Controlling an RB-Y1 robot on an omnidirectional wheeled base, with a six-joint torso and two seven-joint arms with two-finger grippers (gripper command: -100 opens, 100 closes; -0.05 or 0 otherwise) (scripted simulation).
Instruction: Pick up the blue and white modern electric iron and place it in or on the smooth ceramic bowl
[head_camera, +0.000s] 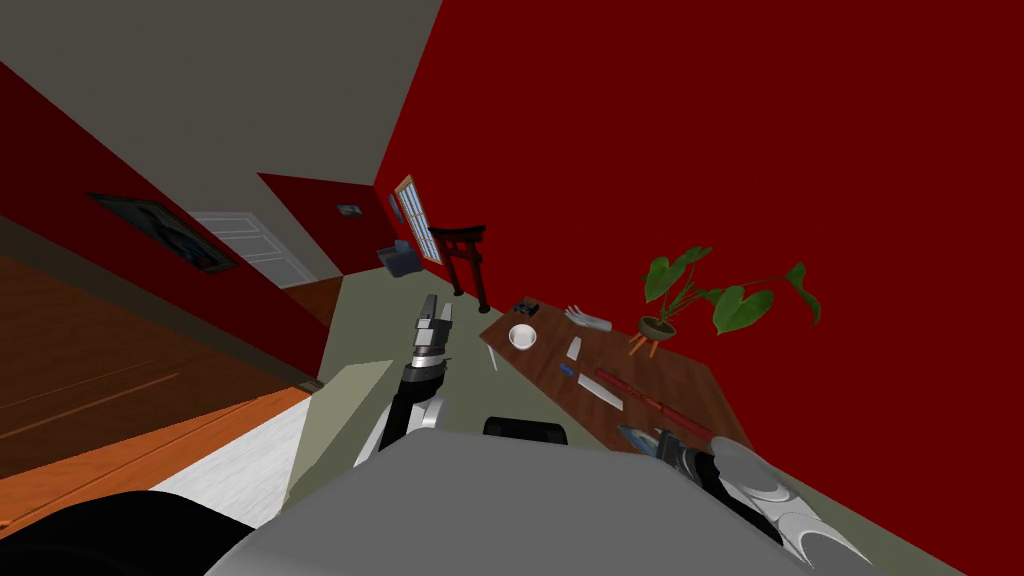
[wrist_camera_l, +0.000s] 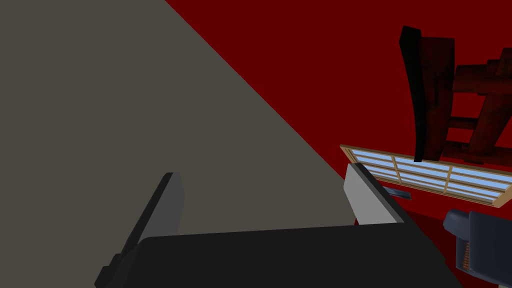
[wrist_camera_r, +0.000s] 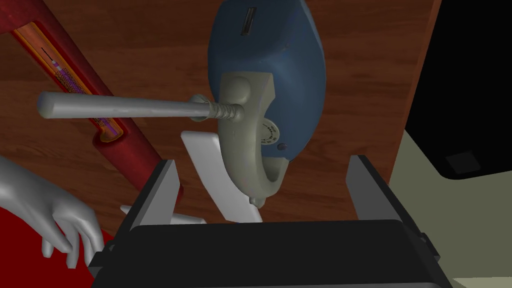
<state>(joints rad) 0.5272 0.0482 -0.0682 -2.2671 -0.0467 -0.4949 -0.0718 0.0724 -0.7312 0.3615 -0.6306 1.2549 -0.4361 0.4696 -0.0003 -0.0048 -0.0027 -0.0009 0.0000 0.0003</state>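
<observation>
Right pincer (wrist_camera_r: 262, 162): wide open and holding nothing; each finger stands clear of the iron, with a gap on either side.
Iron (wrist_camera_r: 270, 65): straight ahead of the pincer, on the line between its fingers. It rests on the table, blue body away from the pincer, grey handle toward it.
Rod (wrist_camera_r: 115, 107): a grey bar that leaves the handle sideways and passes ahead of one fingertip.
White strip (wrist_camera_r: 215, 175): lies flat on the table between the fingers, partly under the handle's near end.
Red stick (wrist_camera_r: 75, 75): on the rod's side of the pincer, slanting off beyond that finger.
Grey hand (wrist_camera_r: 45, 205): a model hand, outside that same finger.
Table (head_camera: 690, 385): wooden; the pincer hangs over its near end.
Bowl (head_camera: 522, 336): white, on the same table, well apart from the pincer, toward the far end.
Left pincer (head_camera: 435, 320): open, empty, raised off to the side, away from the table.
Step in hand: the approach to the grasp, as I judge it; the iron is framed but not yet gripped.
Next move: probably an advance until the fingers flank the handle, then a closing on it without catching the rod or the white strip. The lift and the carry along the table to the bowl come after.
</observation>
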